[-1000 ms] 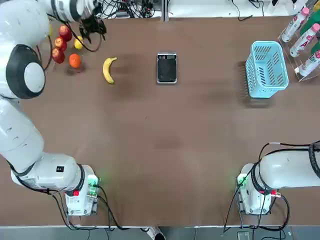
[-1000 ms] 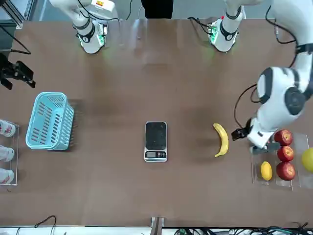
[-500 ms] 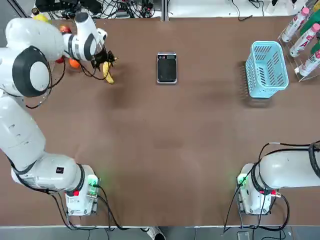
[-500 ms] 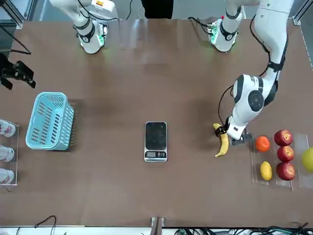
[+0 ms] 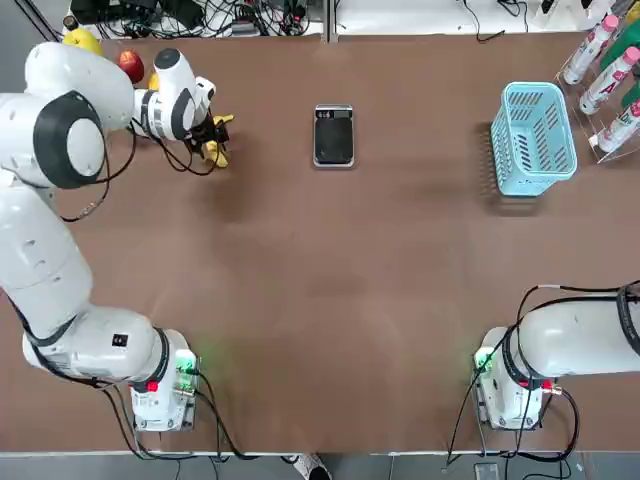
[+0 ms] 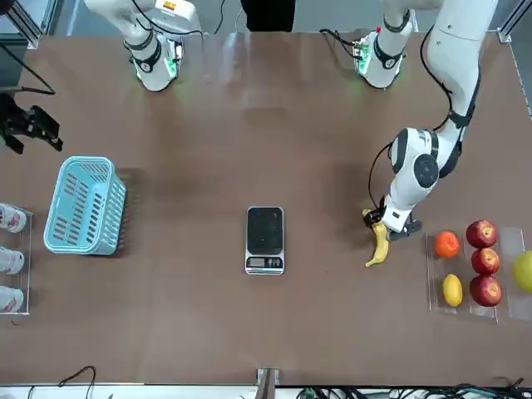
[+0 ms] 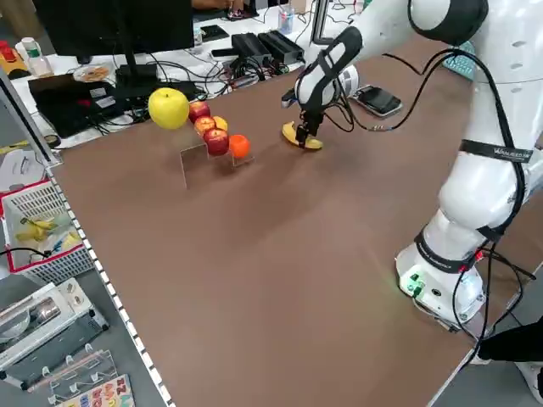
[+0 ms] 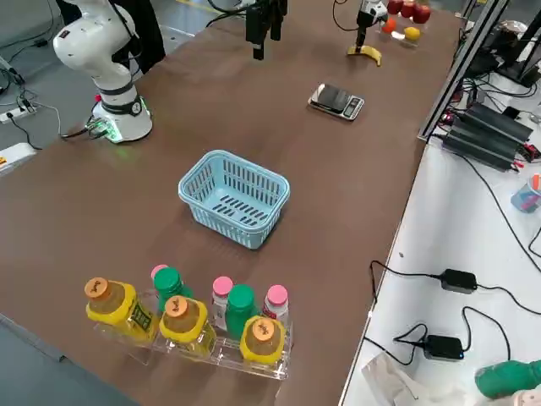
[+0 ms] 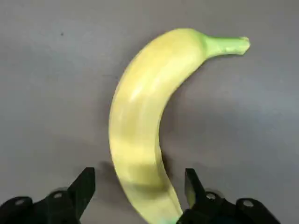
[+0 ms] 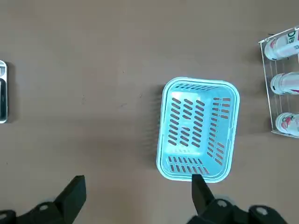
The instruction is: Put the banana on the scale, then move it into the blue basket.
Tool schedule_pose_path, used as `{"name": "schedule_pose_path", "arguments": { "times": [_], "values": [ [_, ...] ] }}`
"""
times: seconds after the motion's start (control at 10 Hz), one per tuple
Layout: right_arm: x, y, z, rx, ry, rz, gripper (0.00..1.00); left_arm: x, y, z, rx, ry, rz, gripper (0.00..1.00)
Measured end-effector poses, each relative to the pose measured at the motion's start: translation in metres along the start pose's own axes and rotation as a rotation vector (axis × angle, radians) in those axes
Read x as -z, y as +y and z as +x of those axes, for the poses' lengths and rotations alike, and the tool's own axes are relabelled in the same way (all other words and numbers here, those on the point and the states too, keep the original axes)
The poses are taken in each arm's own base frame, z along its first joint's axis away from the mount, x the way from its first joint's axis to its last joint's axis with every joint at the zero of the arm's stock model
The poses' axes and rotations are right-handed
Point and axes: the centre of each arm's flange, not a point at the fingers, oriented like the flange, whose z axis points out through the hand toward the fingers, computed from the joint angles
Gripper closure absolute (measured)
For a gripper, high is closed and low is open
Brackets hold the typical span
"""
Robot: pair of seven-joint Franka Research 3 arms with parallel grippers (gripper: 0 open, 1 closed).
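The banana lies flat on the table at the far left, its stem toward the back. My left gripper is low over the end away from the stem, open, with one finger on each side of the fruit and not touching it. In the front view it hides part of the banana. The black scale sits bare in the middle of the far side. The blue basket holds nothing. My right gripper hangs open, high above the table near the basket.
A clear rack with red apples, an orange, a lemon and a big yellow fruit stands just beyond the banana at the table's far left. A rack of bottles stands right of the basket.
My left gripper has left the fruit rack, swung over to the banana and come down around its end. The banana, the scale, the basket and the right arm have stayed put.
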Motion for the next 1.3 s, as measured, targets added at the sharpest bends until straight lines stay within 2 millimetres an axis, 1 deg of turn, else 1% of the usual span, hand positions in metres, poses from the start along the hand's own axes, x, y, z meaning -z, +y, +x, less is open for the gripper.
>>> {"name": "schedule_pose_path", "arguments": {
  "times": [0.1, 0.2, 0.3, 0.4, 0.5, 0.6, 0.7, 0.8, 0.9, 1.0, 1.1, 1.2, 1.3],
  "values": [
    [-0.001, 0.000, 0.000, 0.000, -0.001, 0.000, 0.00, -0.004, -0.001, 0.004, 0.004, 0.004, -0.003, 0.20],
    [-0.002, 0.000, 0.001, 0.001, -0.002, 0.000, 0.00, -0.004, -0.001, 0.007, 0.007, 0.008, -0.005, 0.34],
    [-0.002, 0.000, 0.001, 0.001, -0.003, 0.000, 0.00, -0.001, 0.000, 0.009, 0.007, 0.015, -0.007, 0.44],
    [-0.002, 0.000, 0.001, 0.001, -0.003, 0.000, 0.00, 0.002, 0.000, 0.012, 0.007, 0.022, -0.010, 0.49],
    [-0.002, 0.000, 0.001, 0.001, -0.003, 0.000, 0.00, 0.007, 0.001, 0.014, 0.007, 0.030, -0.013, 0.64],
    [-0.002, 0.000, 0.001, 0.001, -0.003, 0.000, 0.00, 0.018, 0.003, 0.017, 0.006, 0.037, -0.014, 0.67],
    [-0.002, 0.000, 0.001, 0.001, -0.003, 0.000, 0.00, 0.039, 0.006, 0.021, 0.005, 0.034, -0.009, 0.67],
    [-0.002, 0.000, 0.001, 0.000, -0.003, 0.000, 0.00, 0.072, 0.011, 0.027, 0.007, 0.030, -0.003, 0.67],
    [-0.002, 0.001, 0.001, -0.001, -0.004, 0.000, 0.00, 0.113, 0.027, 0.033, 0.024, 0.031, -0.004, 0.67],
    [-0.003, 0.001, 0.001, -0.002, -0.006, 0.000, 0.00, 0.153, 0.060, 0.033, 0.024, 0.039, -0.015, 0.67],
    [-0.005, 0.002, 0.001, -0.003, -0.009, 0.000, 0.00, 0.178, 0.101, 0.024, 0.002, 0.048, -0.030, 0.67],
    [-0.006, 0.002, 0.001, -0.004, -0.010, 0.000, 0.00, 0.187, 0.145, 0.005, -0.012, 0.049, -0.043, 0.67],
    [-0.006, 0.003, 0.002, -0.005, -0.005, 0.000, 0.00, 0.180, 0.191, -0.021, -0.004, 0.039, -0.052, 0.67]
  ]
}}
